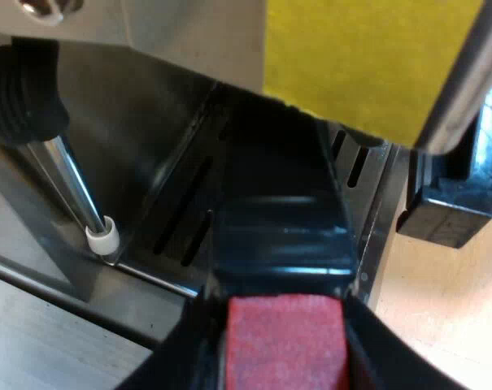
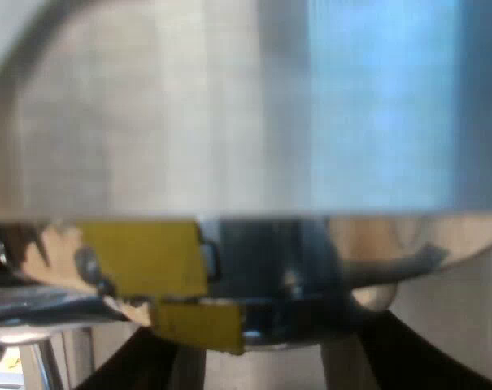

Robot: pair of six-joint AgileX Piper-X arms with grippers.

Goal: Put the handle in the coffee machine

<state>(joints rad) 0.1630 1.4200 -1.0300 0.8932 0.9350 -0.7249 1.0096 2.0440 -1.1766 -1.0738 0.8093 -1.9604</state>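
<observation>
My left hand (image 1: 285, 345) clamps the red end of the handle (image 1: 282, 236), which points toward twelve o'clock under the espresso machine (image 1: 189, 32). It is stiff and probably heavy-headed, so hold the dark grip. My right hand (image 2: 266, 370): state, cannot tell.

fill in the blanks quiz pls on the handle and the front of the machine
1. The handle held in the left tool has a ___ end.
2. The metal steam wand has a ___ tip.
3. The sticker on the espresso machine is ___.
Missing words: red; white; yellow.
</observation>
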